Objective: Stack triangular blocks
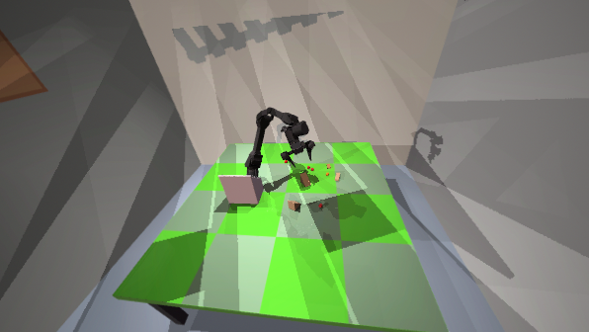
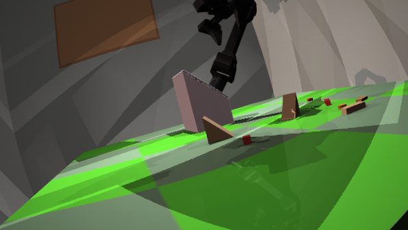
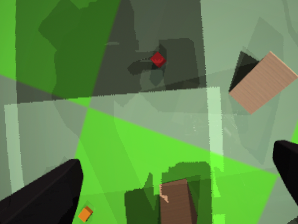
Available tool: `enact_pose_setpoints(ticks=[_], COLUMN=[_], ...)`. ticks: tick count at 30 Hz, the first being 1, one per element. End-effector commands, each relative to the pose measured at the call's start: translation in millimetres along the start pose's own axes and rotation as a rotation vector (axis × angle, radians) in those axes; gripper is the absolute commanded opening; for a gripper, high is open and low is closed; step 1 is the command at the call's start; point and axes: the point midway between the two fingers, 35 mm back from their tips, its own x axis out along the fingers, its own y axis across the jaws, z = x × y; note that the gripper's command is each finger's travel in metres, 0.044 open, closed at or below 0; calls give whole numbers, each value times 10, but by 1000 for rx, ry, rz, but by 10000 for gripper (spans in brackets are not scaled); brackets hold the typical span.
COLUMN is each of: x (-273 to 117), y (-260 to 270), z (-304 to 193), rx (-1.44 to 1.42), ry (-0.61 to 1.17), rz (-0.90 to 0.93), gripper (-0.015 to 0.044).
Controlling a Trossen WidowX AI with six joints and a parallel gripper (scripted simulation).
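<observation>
Clock: top view, 12 at the picture's upper edge.
Claw: the gripper (image 1: 301, 162) (image 2: 213, 31) (image 3: 177, 159) is spread wide, nothing between its fingers, raised above the table (image 1: 306, 287) (image 2: 103, 209) (image 3: 150, 135).
Near wedge: triangular block (image 1: 294, 206) (image 2: 217, 131) (image 3: 263, 82) on the table, apart from its mate.
Far wedge: second triangular block (image 1: 305, 180) (image 2: 290, 107) (image 3: 176, 202), at 1 o'clock from the near wedge, on the table.
Pink slab: upright panel (image 1: 241, 190) (image 2: 209, 103), about 10 o'clock from the near wedge.
Red cube: small cube (image 1: 320, 206) (image 2: 246, 139) (image 3: 158, 59), 3 o'clock from the near wedge.
Wooden bar: pale bar (image 1: 338, 176) (image 2: 353, 108), 3 o'clock from the far wedge.
Square block: unbuilt.
</observation>
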Motion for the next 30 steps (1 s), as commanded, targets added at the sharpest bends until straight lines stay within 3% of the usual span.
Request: enact_pose_setpoints(ticks=[1, 9, 30], x=[401, 1014, 1258], y=[208, 302, 243], z=[-527, -1671, -1765], rx=[-101, -243, -245], ry=[125, 372, 375], rz=[-49, -178, -185], gripper=[440, 440, 440])
